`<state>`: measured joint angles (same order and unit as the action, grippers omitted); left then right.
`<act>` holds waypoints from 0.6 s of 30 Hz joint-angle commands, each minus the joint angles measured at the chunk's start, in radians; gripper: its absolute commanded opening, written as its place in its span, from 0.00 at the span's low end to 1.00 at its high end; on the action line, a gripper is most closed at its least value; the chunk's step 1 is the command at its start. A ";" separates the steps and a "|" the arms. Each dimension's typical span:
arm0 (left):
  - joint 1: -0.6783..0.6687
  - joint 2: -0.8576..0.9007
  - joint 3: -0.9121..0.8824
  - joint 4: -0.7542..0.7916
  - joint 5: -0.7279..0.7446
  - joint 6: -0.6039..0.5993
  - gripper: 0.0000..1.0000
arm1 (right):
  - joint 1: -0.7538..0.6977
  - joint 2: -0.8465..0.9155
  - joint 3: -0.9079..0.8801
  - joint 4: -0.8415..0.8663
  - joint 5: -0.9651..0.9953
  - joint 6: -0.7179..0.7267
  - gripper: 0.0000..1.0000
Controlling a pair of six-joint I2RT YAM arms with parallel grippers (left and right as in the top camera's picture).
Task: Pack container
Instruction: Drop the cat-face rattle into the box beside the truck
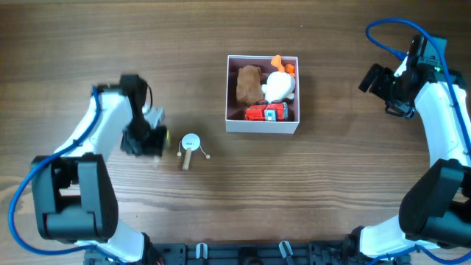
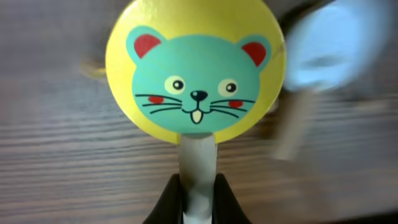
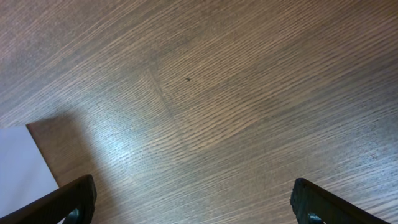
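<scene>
The container [image 1: 263, 126], a square white box with a pink inside, sits at the table's middle. It holds a brown plush [image 1: 249, 84], a white and orange plush [image 1: 279, 82] and a red toy car [image 1: 266, 112]. My left gripper [image 1: 152, 140] is left of the box, shut on the white handle [image 2: 198, 163] of a yellow disc toy with a teal mouse face [image 2: 196, 71]. Only the disc's yellow edge [image 1: 167, 137] shows from overhead. My right gripper [image 1: 372, 79] is open and empty to the right of the box; its fingers [image 3: 193, 200] are spread wide over bare wood.
A light blue round toy with a wooden handle [image 1: 190, 147] lies on the table just right of my left gripper, and shows blurred in the left wrist view [image 2: 326, 50]. A white corner of the container [image 3: 22, 168] shows in the right wrist view.
</scene>
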<state>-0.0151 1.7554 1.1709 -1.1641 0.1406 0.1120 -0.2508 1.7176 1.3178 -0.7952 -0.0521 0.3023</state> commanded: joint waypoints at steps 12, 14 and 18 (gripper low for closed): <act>-0.431 -0.002 0.430 0.325 0.092 -0.008 0.04 | -0.005 0.005 -0.002 0.003 -0.009 0.014 1.00; -0.469 0.035 0.430 0.351 0.065 -0.008 0.04 | -0.005 0.005 -0.002 0.003 -0.009 0.014 0.99; -0.502 0.134 0.430 0.355 0.059 -0.025 0.04 | -0.005 0.005 -0.002 0.003 -0.009 0.014 1.00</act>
<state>-0.5007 1.7950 1.5967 -0.8074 0.2417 0.0998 -0.2508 1.7176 1.3178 -0.7956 -0.0521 0.3027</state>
